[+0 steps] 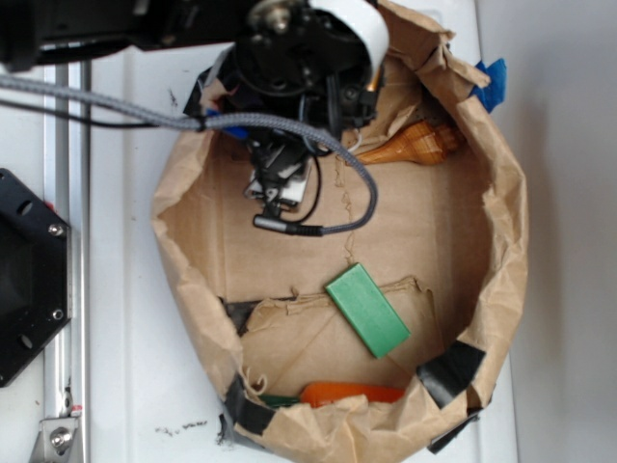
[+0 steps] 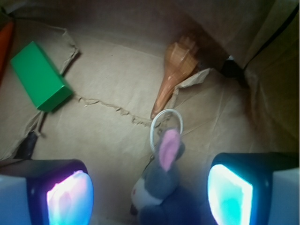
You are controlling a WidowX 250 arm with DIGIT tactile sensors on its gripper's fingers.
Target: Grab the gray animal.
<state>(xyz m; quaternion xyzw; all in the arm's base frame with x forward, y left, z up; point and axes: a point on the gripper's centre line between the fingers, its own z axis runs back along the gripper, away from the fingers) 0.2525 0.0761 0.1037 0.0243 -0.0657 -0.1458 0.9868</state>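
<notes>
**Jaws spread over the gray animal, no contact yet**

Gripper (image 2: 150,197): in the wrist view both fingers show at the bottom edge, one at lower left and one at lower right, their glowing pads (image 2: 69,197) facing each other across a wide gap. The jaws are fully spread and hold nothing.

Gray animal (image 2: 157,180): it lies on the brown paper floor in the gap between the jaws, a little nearer the right-hand finger in the picture than the left. Neither pad touches it. Its pink-lined ear points away from the jaws, and the white muzzle faces the left-hand finger. A thin white ring loop (image 2: 165,124) lies on the floor just beyond the ear, past the fingertips.

Seashell (image 2: 174,70): brown, spiral, lying farther out beyond the loop, its narrow tip pointing back toward the jaws. It is apart from the animal.

Green block (image 2: 40,77): well out ahead and to the left of the left-hand finger, clear of the jaws.

Exterior view: the arm and gripper (image 1: 280,198) hang over the upper part of a crumpled paper bag (image 1: 506,241) opened out as a walled enclosure. The animal is hidden beneath the arm here. An orange object (image 1: 352,393) lies at the far, lower wall, beyond the green block.
</notes>
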